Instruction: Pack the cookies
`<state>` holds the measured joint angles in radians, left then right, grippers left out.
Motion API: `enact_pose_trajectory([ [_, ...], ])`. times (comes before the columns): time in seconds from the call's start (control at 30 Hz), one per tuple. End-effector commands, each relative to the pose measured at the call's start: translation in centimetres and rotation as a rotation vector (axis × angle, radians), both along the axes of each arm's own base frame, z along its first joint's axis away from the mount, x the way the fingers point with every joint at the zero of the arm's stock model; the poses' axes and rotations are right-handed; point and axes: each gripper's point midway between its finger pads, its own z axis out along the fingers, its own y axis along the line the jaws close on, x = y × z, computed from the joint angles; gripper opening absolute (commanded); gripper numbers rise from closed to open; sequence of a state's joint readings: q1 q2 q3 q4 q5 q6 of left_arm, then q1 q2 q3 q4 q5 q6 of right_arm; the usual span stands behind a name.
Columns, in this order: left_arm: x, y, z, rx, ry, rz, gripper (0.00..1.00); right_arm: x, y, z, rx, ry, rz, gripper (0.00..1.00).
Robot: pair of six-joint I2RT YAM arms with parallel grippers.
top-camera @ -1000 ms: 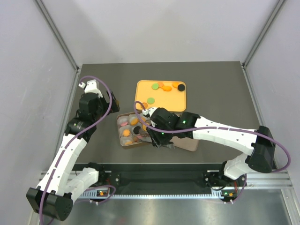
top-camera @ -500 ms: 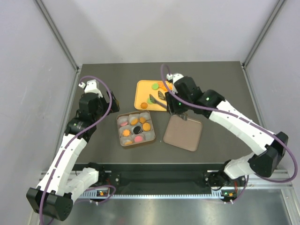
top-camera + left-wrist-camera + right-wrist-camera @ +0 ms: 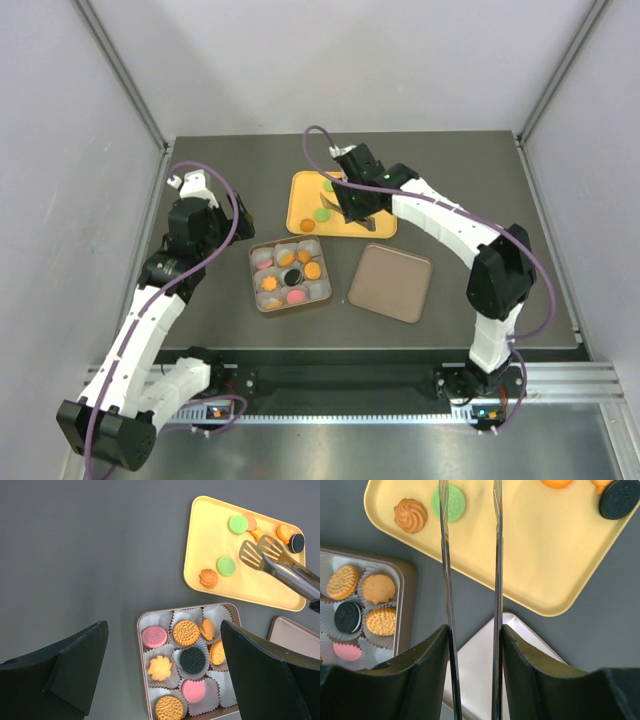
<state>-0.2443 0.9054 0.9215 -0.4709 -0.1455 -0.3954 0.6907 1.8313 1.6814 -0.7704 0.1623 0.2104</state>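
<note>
Loose cookies lie on a yellow tray (image 3: 306,192): a green one (image 3: 449,502), an orange swirl (image 3: 410,515), a black one (image 3: 619,499), another green one (image 3: 238,524). Several cookies sit in white paper cups in the square tin (image 3: 253,276), orange, pink and black (image 3: 193,659). My right gripper (image 3: 356,203) is shut on metal tongs (image 3: 272,564), whose open, empty tips hang over the tray between the green cookies. My left gripper (image 3: 216,214) is open and empty, above the table left of the tin.
The tin's brown lid (image 3: 390,283) lies flat to the right of the tin, in front of the tray. Grey walls and metal posts bound the table at the left, back and right.
My right arm has carried the tongs from over the tin back to the yellow tray. The left arm has not moved.
</note>
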Motion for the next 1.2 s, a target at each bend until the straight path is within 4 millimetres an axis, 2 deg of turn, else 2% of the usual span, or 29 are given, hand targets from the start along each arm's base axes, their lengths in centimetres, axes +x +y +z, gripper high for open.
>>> enact_pose_trajectory([
  [0.0, 0.6, -0.1, 0.6, -0.021, -0.038, 0.007, 0.99, 1.7, 1.3, 3.0, 0.068, -0.075, 0.01, 0.44],
  [0.23, 0.6, -0.1, 0.6, -0.021, -0.037, 0.007, 0.99, 1.1, 2.9, 1.1, 0.064, -0.039, 0.049, 0.47],
  [0.37, 0.6, -0.1, 0.6, -0.02, -0.037, 0.008, 0.99, 0.8, 3.5, 0.7, 0.063, -0.034, 0.055, 0.47],
  [0.83, 0.6, -0.1, 0.6, -0.021, -0.037, 0.006, 0.99, 0.6, 3.9, 0.3, 0.043, -0.038, 0.063, 0.5],
  [1.17, 0.7, 0.0, 0.5, -0.019, -0.034, 0.01, 0.99, 0.5, 4.4, -1.3, 0.012, -0.013, 0.075, 0.49],
])
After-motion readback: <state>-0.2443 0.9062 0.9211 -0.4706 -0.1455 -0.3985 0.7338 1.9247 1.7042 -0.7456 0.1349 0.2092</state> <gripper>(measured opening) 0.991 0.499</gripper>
